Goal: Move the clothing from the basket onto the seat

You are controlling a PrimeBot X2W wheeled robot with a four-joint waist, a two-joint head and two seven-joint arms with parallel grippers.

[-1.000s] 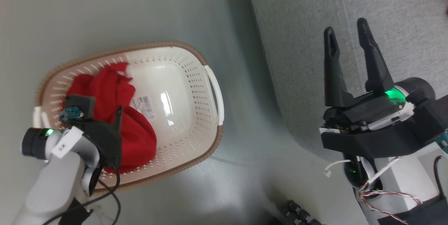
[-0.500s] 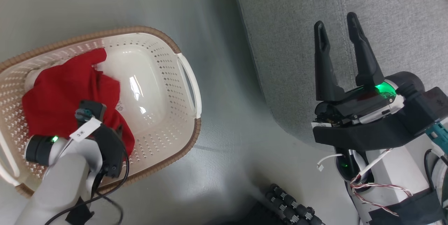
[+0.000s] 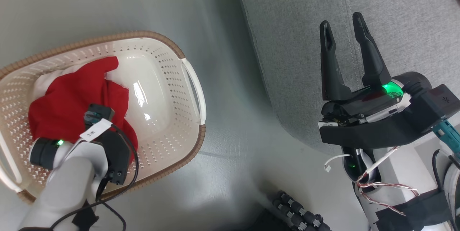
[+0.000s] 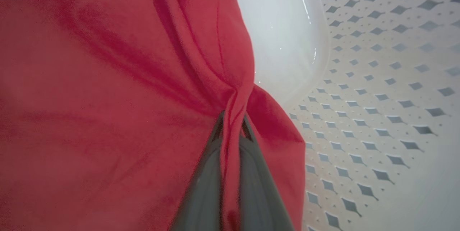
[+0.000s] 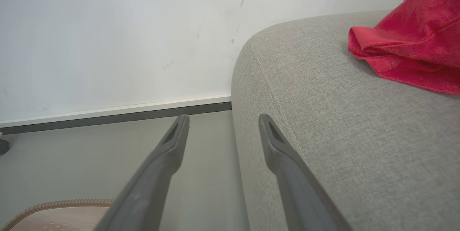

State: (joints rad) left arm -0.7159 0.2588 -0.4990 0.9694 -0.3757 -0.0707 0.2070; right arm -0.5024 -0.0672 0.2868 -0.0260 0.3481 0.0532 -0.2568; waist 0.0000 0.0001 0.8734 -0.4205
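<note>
Red plush cloth is pinched in the left gripper (image 4: 231,121). Its two dark fingers are clenched on a raised fold of the red garment (image 3: 68,105), and the fold runs down between them in the left wrist view. The pale left forearm (image 3: 68,184) rises from the lower left corner of the head view and bends at the wrist over the near side of the basket (image 3: 172,91), so the gripper points down into it.

The garment is red, soft and creased, and is heaped in the basket's left half. Its right edge ends near the middle of the glossy bottom. The right half of the basket shows bare cream plastic, with diamond-shaped holes up the walls. A brown rim rings the basket, and a white handle (image 3: 197,89) arches along its right side.

Right of that handle, a strip of grey floor (image 3: 230,134) separates the basket from the seat (image 3: 294,44), whose rounded grey edge runs diagonally down the head view. The right gripper (image 3: 341,21) hovers above that edge, fingers spread and holding nothing, pointing up the view.

In the right wrist view a second red garment (image 5: 413,51) lies crumpled on the seat. It is well beyond the fingertips, with bare grey fabric between. A white wall (image 5: 107,37) stands behind the floor.
</note>
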